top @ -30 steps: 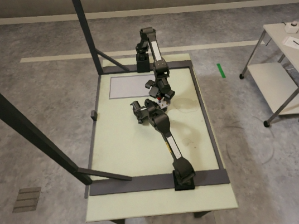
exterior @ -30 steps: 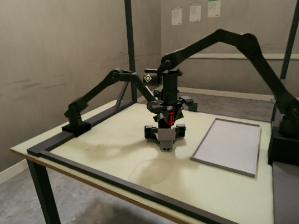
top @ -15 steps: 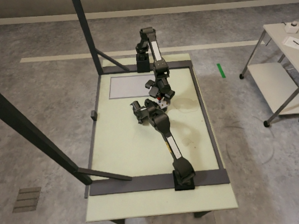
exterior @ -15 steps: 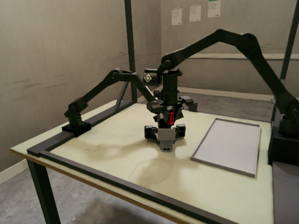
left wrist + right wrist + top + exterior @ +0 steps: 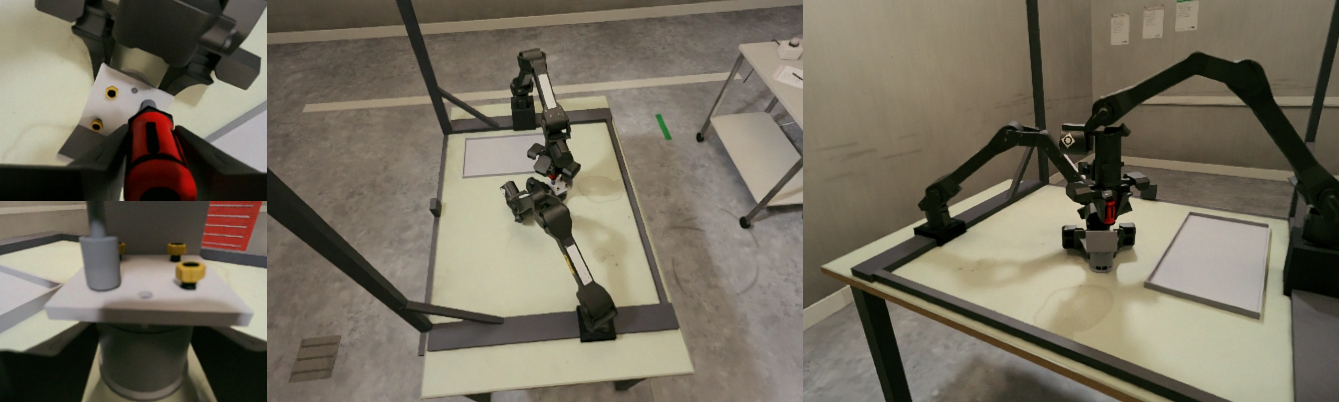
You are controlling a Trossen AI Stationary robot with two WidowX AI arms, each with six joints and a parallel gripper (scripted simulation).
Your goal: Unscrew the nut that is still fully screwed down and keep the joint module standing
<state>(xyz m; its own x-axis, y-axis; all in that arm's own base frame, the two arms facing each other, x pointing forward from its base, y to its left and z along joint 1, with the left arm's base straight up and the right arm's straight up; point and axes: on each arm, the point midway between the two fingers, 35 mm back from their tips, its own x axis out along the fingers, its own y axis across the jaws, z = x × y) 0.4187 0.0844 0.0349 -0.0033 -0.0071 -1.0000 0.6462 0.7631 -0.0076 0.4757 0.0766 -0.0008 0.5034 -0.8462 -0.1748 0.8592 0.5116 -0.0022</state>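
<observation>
The joint module (image 5: 1101, 264) (image 5: 144, 353) stands upright on the table. Its bracket (image 5: 117, 108) (image 5: 148, 305) (image 5: 1101, 241) lies on top, a pale plate with an upright grey wall. Yellow nuts (image 5: 190, 272) (image 5: 176, 249) (image 5: 111, 92) (image 5: 96, 125) show on it; the two clearest sit slightly raised on black studs, and a third is partly behind the socket. My left gripper (image 5: 151, 130) (image 5: 1109, 207) is shut on the red-handled nut driver (image 5: 154, 135) (image 5: 1111, 212). The driver's grey socket (image 5: 102, 264) stands over one plate corner, hiding what is inside. My right gripper (image 5: 142, 319) (image 5: 1101, 256) is shut on the module's round body.
A shallow grey-rimmed tray (image 5: 1203, 300) (image 5: 464, 159) lies beside the module. Both arms meet closely above the module. Dark frame rails (image 5: 634, 210) edge the table, with frame posts (image 5: 424, 65) at one side.
</observation>
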